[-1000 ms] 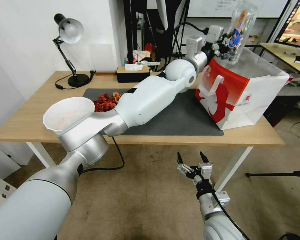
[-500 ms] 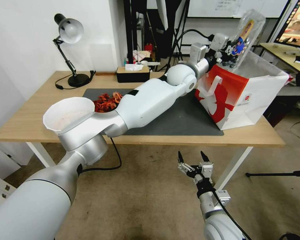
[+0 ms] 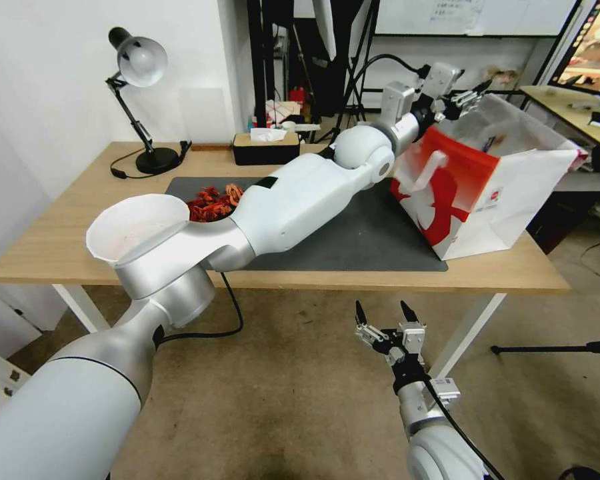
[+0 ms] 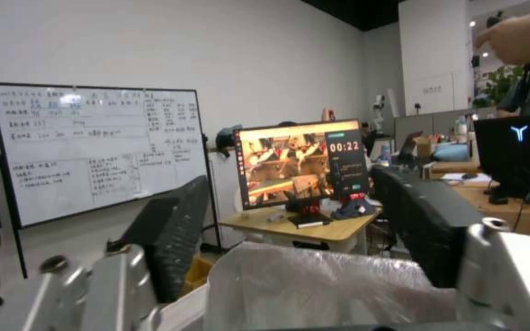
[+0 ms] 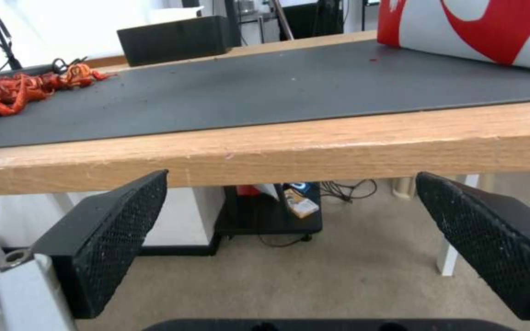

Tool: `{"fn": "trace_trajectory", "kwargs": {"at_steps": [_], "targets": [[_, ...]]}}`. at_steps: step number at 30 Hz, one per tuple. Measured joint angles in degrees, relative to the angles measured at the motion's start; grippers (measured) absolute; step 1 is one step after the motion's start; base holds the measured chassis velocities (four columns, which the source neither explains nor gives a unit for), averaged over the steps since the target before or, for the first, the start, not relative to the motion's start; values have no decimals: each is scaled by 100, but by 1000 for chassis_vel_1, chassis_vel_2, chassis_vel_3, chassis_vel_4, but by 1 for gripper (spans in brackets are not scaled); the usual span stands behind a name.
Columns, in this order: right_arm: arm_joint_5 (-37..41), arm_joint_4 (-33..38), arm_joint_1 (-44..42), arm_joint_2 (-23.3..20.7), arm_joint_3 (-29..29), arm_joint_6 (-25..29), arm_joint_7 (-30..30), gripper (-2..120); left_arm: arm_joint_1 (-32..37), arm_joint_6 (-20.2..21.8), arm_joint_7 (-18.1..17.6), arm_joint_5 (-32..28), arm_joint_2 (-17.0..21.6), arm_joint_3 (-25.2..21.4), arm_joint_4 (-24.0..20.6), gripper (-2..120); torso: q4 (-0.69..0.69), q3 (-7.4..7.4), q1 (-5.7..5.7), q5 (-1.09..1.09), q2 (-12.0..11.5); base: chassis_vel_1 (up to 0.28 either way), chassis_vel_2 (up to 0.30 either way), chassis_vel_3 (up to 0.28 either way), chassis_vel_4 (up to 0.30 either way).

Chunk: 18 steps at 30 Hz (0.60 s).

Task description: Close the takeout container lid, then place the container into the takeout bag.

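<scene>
Left claw (image 3: 470, 100) hovering over bag (image 3: 487, 193) mouth, fingers spread wide, gripping nothing. Container (image 3: 493, 142) lying inside bag, below claw, dimly showing through lining. Placing looking done; lid state unreadable. Right claw (image 3: 383, 319) idling low before worktop (image 3: 60, 247) edge, fingers spread wide, carrying nothing.

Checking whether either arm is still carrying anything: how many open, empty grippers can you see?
2. The left gripper hangs open above the takeout bag. The right gripper waits open below the table's front edge.
</scene>
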Motion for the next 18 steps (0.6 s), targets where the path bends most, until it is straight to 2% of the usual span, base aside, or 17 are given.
{"fn": "trace_trajectory", "kwargs": {"at_steps": [1, 4, 6, 8, 10, 12, 13, 15, 17, 18], "targets": [[0, 0, 0, 0, 0, 0, 0, 100, 0, 0, 0, 0, 0, 0, 0, 71, 0, 0, 0, 0, 0, 0, 0, 0, 0], [-3, 41, 19, 5, -9, -24, 11, 100, -9, 52, -154, -15, 1, -4, -198, 84, 0, 0, 0, 0, 0, 0, 0, 0, 0], [-6, 63, 8, 12, -6, -32, 14, 100, -5, 116, -250, -17, 1, -5, -295, 87, 0, 0, 0, 0, 0, 0, 0, 0, 0], [-24, 110, -32, 36, -1, -44, 20, 100, 95, 326, -794, 52, 108, -35, -649, 98, -5, -1, -1, 0, 1, 0, 0, 0, 0], [-26, 111, -34, 37, -1, -45, 22, 100, 120, 362, -913, 79, 141, -43, -709, 98, -5, -1, -1, 1, 1, 0, 0, 0, 0], [-41, 128, -61, 54, 2, -46, 30, 100, 361, 706, -1760, 208, 407, -124, -1167, 100, 0, -1, 0, 0, 1, 0, 0, 0, 0], [-41, 128, -61, 54, 2, -46, 30, 100, 361, 706, -1760, 208, 407, -124, -1167, 100, 0, -1, 0, 0, 1, 0, 0, 0, 0], [-57, 157, -100, 56, 19, -38, 30, 100, 652, 894, -2138, 387, 772, -209, -1609, 100, -1, -1, 0, -2, 1, 0, 0, 0, 0], [-72, 194, -130, 42, 42, -16, 31, 100, 954, 918, -2218, 589, 1198, -284, -1987, 100, 0, -1, -1, -2, 1, 0, 0, 0, 0], [-72, 194, -130, 42, 42, -16, 31, 100, 954, 918, -2218, 589, 1198, -284, -1987, 100, 0, -1, -1, -2, 1, 0, 0, 0, 0]]}}
